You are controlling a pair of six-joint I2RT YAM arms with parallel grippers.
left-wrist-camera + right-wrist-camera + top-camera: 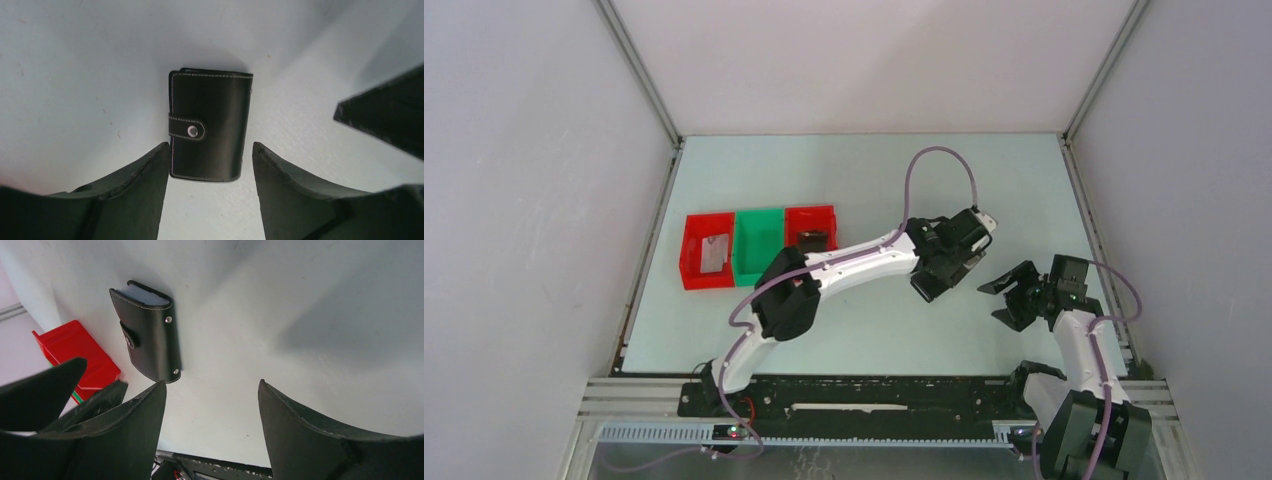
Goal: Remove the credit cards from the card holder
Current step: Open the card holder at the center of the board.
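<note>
Pale grey walls box in a mint-green desk, with a row of red and green plastic trays toward 9 o'clock. The left gripper points down just right of centre. The right gripper hangs near it at about 4 o'clock, the two apart.

The flat black stitched leather-look card holder lies on bare desk under the left wrist, which partly hides it from the overhead camera. It is folded shut — its small strap wraps over the 9 o'clock edge, snapped down by a silver stud.

The left fingers stand released, their tips flanking the holder's 6 o'clock end; whether they touch it I cannot tell. The right fingers are likewise spread, only bare desk between them, with the holder off at their 10 o'clock. A pale grey-blue strip shows in the holder's far end.
</note>
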